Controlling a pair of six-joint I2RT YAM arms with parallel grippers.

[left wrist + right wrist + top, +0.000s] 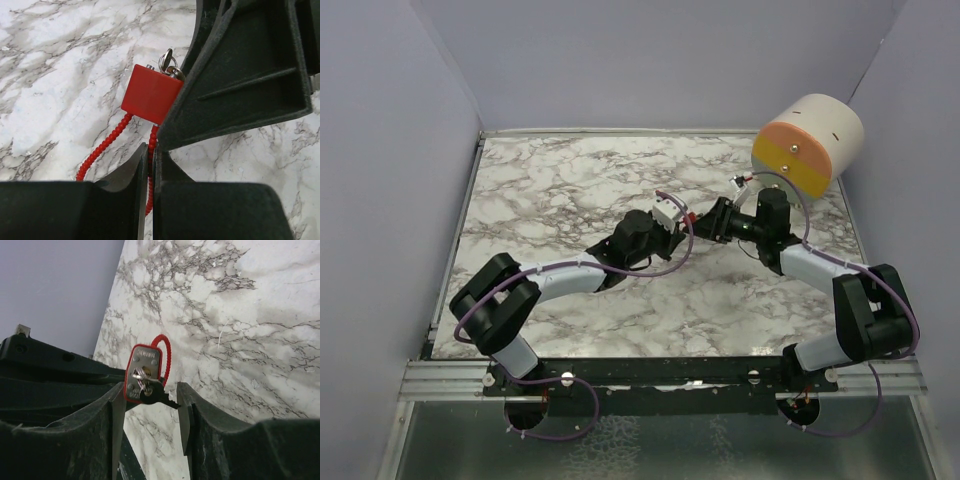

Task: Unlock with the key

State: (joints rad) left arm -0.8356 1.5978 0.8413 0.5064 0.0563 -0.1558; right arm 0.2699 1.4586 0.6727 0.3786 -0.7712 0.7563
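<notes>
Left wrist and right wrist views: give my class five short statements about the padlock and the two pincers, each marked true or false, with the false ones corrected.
1. The padlock has a red body. True.
2. The left pincer is closed on the red cable. True.
3. The right pincer is clamped shut on the cable. False: its fingers stand apart, either side of the key.
4. The padlock lies inside the cylinder. False: the cylinder stands apart, at the far right corner.
5. The table is plain green. False: it is white marble with grey veins.
</notes>
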